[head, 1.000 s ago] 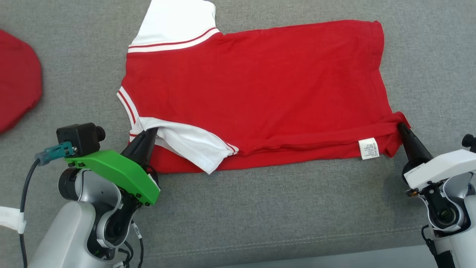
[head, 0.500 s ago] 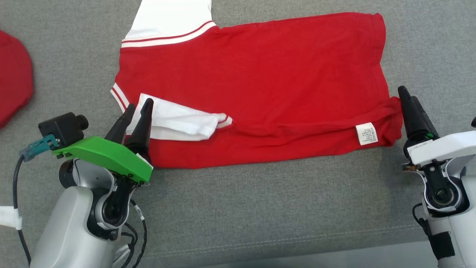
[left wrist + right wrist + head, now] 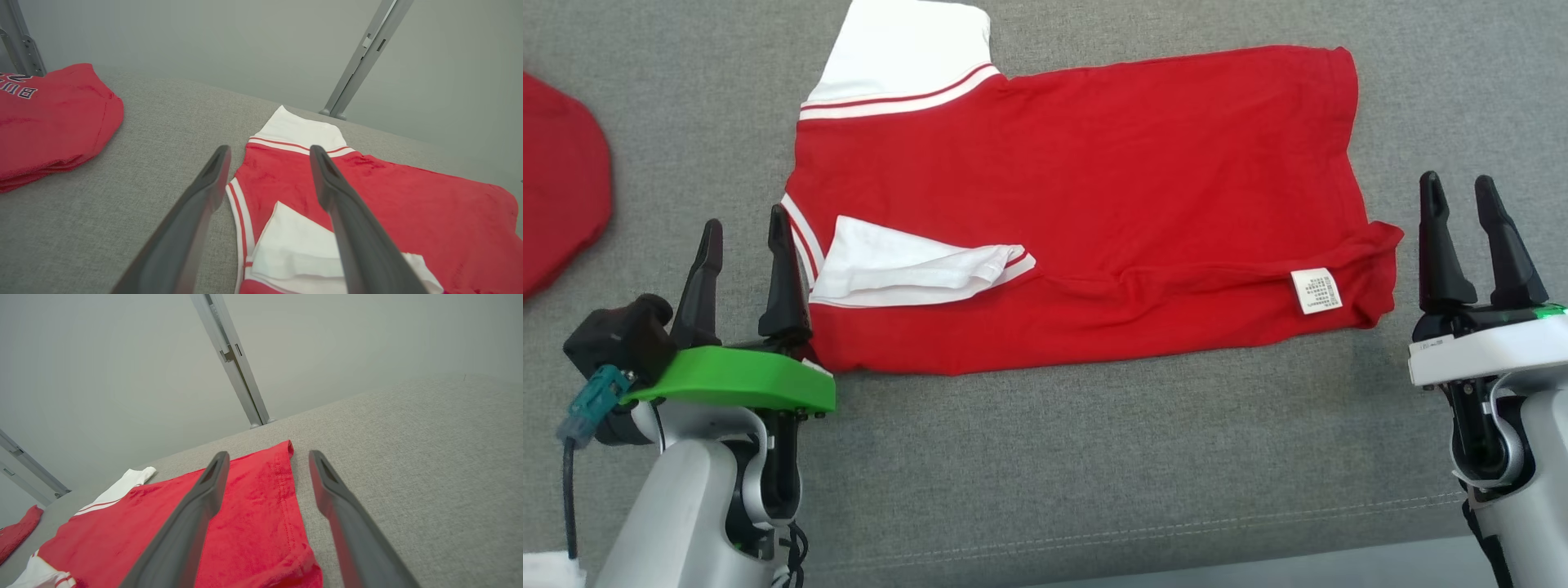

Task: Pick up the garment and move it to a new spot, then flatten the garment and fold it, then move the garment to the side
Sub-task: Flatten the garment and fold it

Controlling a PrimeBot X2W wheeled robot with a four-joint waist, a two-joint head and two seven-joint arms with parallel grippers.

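The red garment (image 3: pixel 1094 204) is pictured spread on the grey surface (image 3: pixel 1094 474), near edge folded over, flanked by the left gripper (image 3: pixel 743 224) and right gripper (image 3: pixel 1455 184), fingers (image 3: pixel 1437 245) held wide, empty.

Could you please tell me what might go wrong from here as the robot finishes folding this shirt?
1. The red shirt's near edge is rumpled around the care label; folding over it may press in creases.
2. The white sleeve lies loosely on the body beside the open left gripper; a grab there might catch the sleeve alone and undo the tuck.
3. Another red garment lies at far left; moving the shirt aside that way may overlap it.
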